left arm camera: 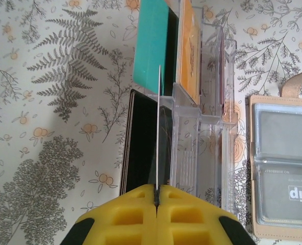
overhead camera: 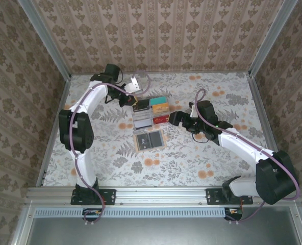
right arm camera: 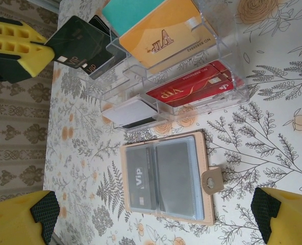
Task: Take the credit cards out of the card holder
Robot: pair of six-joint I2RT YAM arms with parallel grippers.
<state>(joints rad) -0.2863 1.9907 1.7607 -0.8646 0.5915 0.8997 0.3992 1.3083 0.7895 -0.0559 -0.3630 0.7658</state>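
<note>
The card holder (right arm camera: 166,176) lies open and flat on the table (right arm camera: 273,127), its long edge just beside the clear tray (right arm camera: 227,76), with one dark card (right arm camera: 139,184) in a pocket. A teal card (right arm camera: 130,10), an orange card (right arm camera: 166,33) and a red card (right arm camera: 192,89) sit in the tray. The left gripper (left arm camera: 157,196) has its jaws pressed together on a black card (right arm camera: 77,48) at the tray's far end. The right gripper (right arm camera: 155,210) hovers with jaws spread wide beside the tray; the holder has bare table along its other three edges.

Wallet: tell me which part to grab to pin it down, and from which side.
Grip the strap tab jutting from the wallet's edge, coming in from that side. The wallet lies open and flat on the table, so its edges offer little to pinch; the tab is likely the only protruding hold.
</note>
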